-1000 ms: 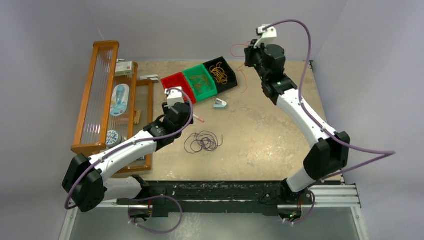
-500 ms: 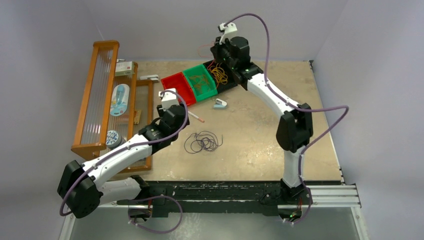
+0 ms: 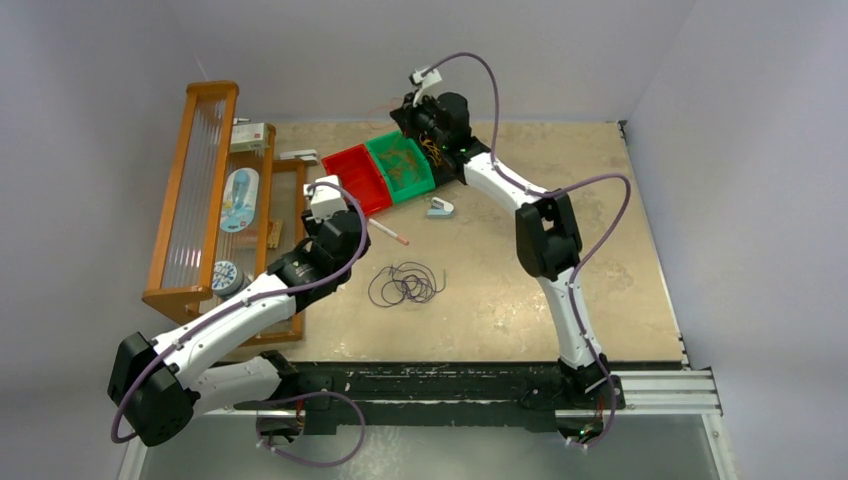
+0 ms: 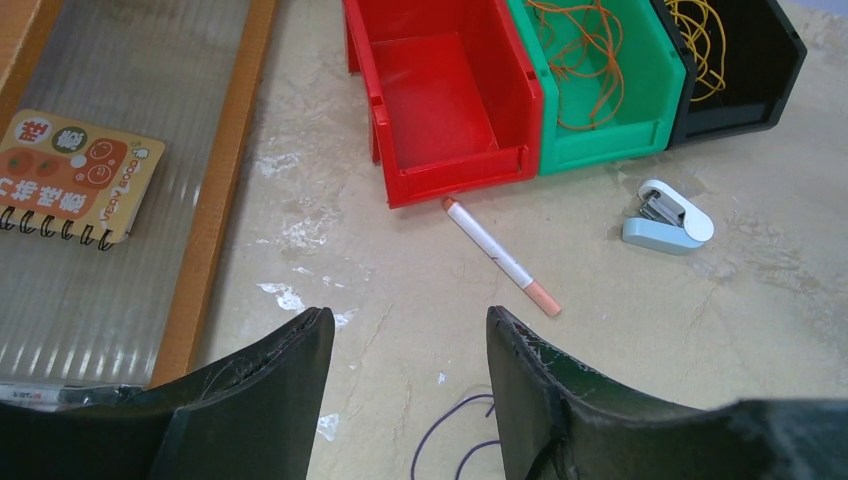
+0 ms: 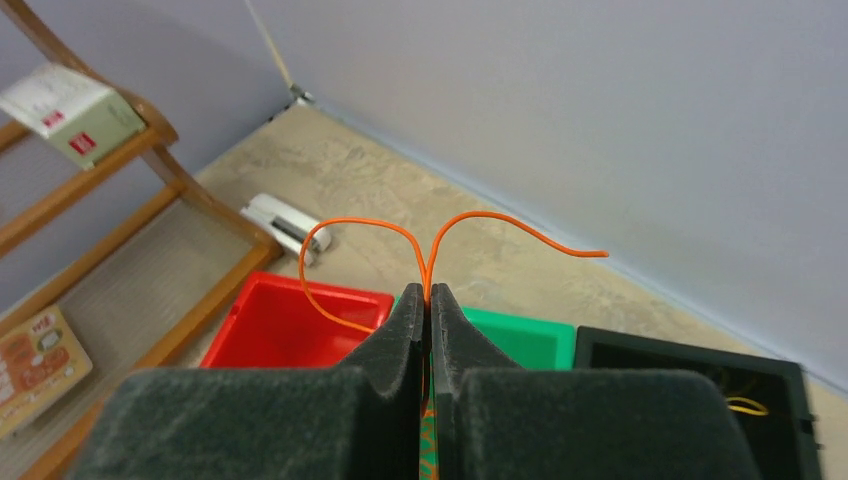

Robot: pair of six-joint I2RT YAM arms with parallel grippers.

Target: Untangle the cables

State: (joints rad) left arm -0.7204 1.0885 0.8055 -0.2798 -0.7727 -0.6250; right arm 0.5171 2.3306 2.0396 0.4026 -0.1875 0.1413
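Note:
A tangle of thin dark cables (image 3: 405, 283) lies mid-table; one purple-black loop (image 4: 455, 440) shows between my left fingers. My left gripper (image 4: 408, 325) hovers open above the table, left of the tangle, holding nothing. High over the green bin (image 3: 401, 166) is my right gripper (image 5: 428, 292), shut on a thin orange cable (image 5: 360, 228) that arcs out both ways from its tips. More orange wires (image 4: 585, 50) lie in the green bin (image 4: 600, 120) and yellow ones (image 4: 705, 35) in the black bin (image 4: 745, 80).
An empty red bin (image 4: 450, 110) stands left of the green one. A white pen with an orange cap (image 4: 500, 258) and a small stapler (image 4: 668, 217) lie in front of the bins. A wooden rack (image 3: 200, 200) with a notebook (image 4: 65, 178) lines the left side.
My right arm has swung left from the back right of the table to above the bins, carrying the orange cable. The left arm has drawn slightly back and left.

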